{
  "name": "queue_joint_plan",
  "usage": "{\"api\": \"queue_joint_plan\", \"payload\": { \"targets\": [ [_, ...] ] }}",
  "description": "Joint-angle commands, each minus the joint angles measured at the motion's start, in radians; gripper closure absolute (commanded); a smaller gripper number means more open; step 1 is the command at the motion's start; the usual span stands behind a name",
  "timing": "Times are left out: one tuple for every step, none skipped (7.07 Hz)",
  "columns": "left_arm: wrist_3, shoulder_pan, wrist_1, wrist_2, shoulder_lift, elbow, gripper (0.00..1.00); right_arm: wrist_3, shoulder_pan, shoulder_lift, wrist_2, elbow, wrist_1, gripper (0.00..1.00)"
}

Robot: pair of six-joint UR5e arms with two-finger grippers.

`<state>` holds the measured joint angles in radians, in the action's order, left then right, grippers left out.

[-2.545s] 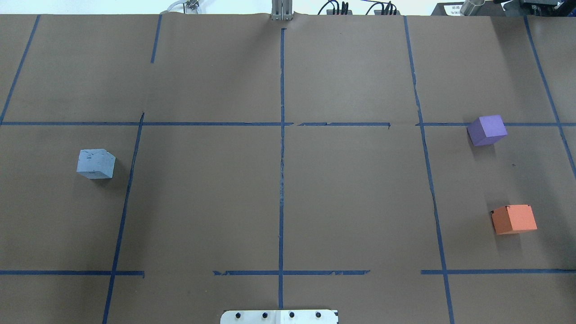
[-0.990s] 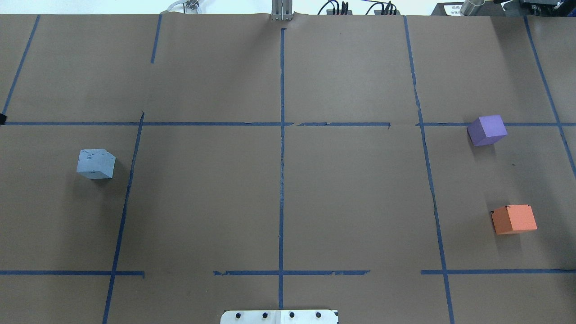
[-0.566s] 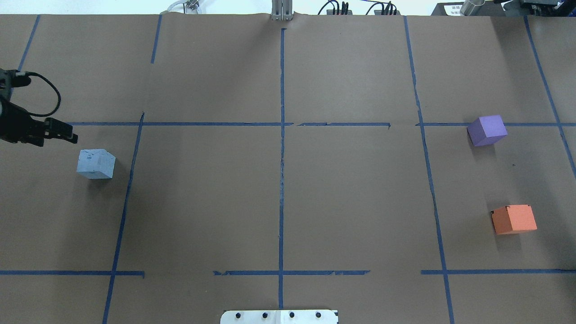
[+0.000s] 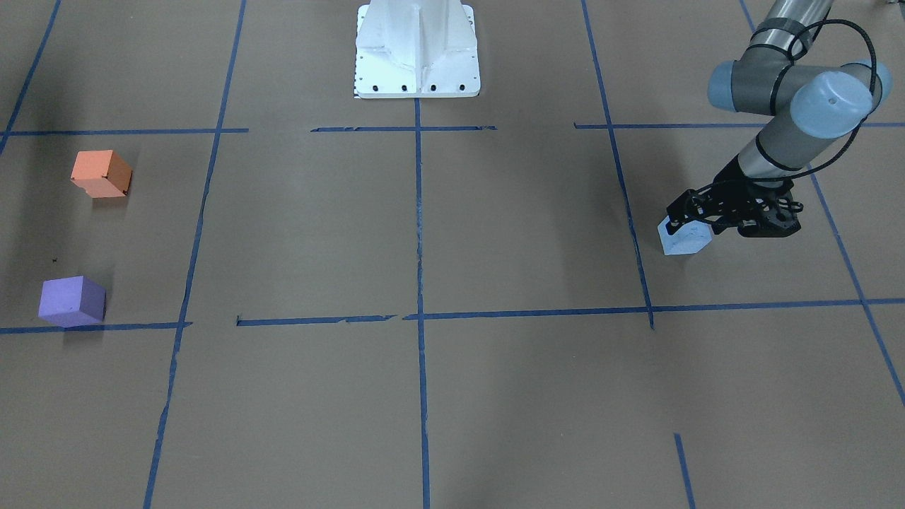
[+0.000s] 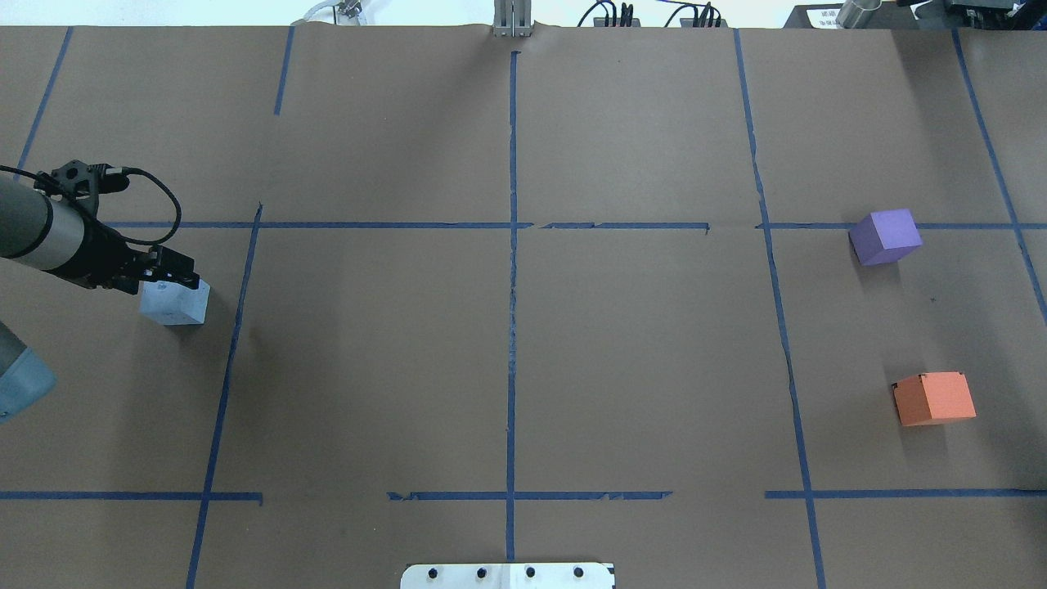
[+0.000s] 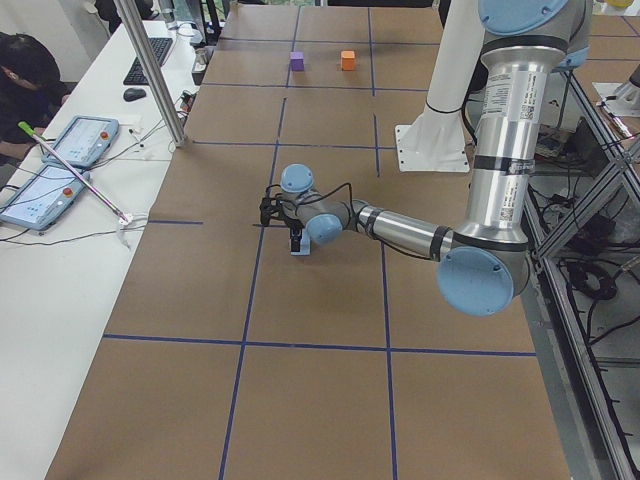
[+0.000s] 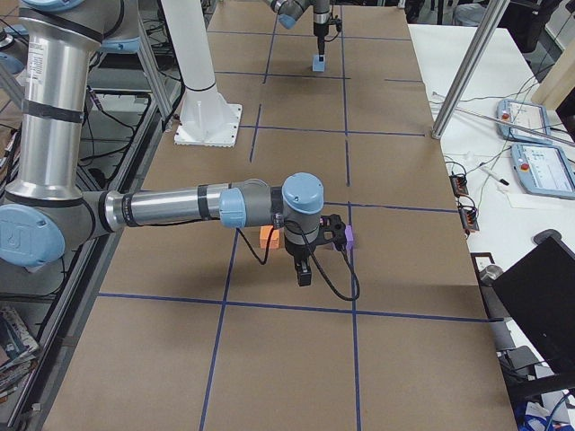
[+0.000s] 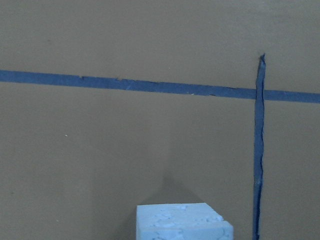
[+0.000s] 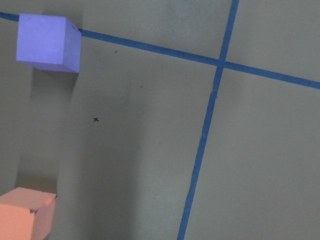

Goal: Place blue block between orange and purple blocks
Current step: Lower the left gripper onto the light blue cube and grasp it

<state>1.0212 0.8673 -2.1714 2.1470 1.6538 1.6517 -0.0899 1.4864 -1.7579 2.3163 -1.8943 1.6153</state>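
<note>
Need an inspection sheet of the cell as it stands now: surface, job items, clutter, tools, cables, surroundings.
Surface: brown paper with a blue tape grid, lying flat.
Job's things: blue block on the robot's left side; purple block and orange block on its right side, apart, with nothing in the gap between them.
Clutter: nothing seen.
Tools: left tool at the blue block's top edge, open or shut unclear; right tool hangs near the orange and purple blocks, state unclear.
Cables: black cable looped at the left wrist.
Surroundings: white base plate; operator and tablets at a side desk.
</note>
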Motion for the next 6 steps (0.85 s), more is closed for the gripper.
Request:
{"api": "queue_joint_plan", "payload": {
  "targets": [
    [0.011,-0.075,0.008,-0.094,0.001,-0.015,0.00,-0.001,0.000,0.000,0.000,0.003,0.000,0.00],
    [0.011,-0.077,0.024,-0.101,0.001,-0.012,0.03,-0.001,0.000,0.000,0.000,0.003,0.000,0.00],
    [0.011,-0.077,0.042,-0.096,0.001,-0.003,0.60,-0.001,0.000,0.000,0.000,0.003,0.000,0.00],
    [0.011,-0.076,0.073,-0.095,0.003,0.016,0.85,-0.001,0.000,0.000,0.000,0.004,0.000,0.00],
    [0.011,-0.071,0.118,-0.090,0.004,0.064,0.90,-0.001,0.000,0.000,0.000,0.004,0.000,0.00],
    [0.013,-0.073,0.294,-0.093,0.086,0.136,0.89,0.001,0.000,0.000,0.002,0.004,0.000,0.00]
  ]
}}
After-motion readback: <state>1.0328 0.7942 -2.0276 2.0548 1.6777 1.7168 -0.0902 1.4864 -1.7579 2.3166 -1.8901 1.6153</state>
